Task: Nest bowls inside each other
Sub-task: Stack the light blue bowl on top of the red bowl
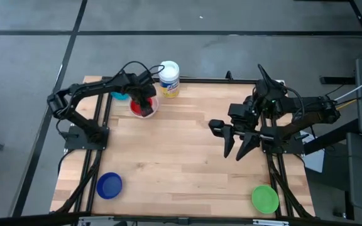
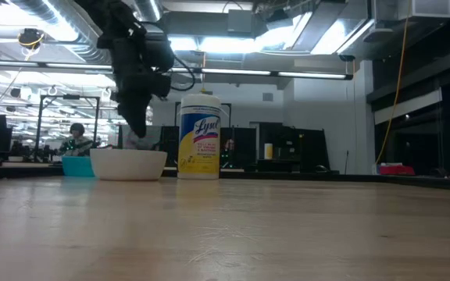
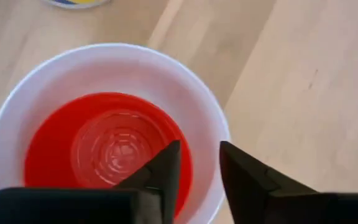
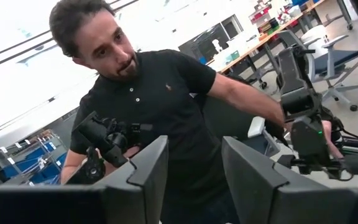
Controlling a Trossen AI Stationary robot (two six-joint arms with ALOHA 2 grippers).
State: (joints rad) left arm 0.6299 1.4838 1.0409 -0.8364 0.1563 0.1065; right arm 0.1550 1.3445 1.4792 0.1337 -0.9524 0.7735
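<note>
A red bowl (image 3: 92, 149) sits nested in a white bowl (image 3: 114, 68) at the table's far left (image 1: 144, 105), next to a wipes canister. My left gripper (image 3: 197, 155) hangs open just above this pair, pointing down over the rim; in the low view its fingertips (image 2: 137, 131) are clear of the white bowl (image 2: 128, 164). A teal bowl (image 1: 119, 95) stands behind the left arm. A dark blue bowl (image 1: 109, 185) sits at the near left and a green bowl (image 1: 264, 198) at the near right. My right gripper (image 1: 237, 149) is raised at the right, open and empty (image 4: 194, 162).
The white wipes canister with a yellow label (image 1: 169, 78) (image 2: 199, 136) stands upright right beside the white bowl. A person in a black shirt (image 4: 160, 99) is beyond the table in the right wrist view. Bare wood (image 1: 181, 169) lies between the bowls.
</note>
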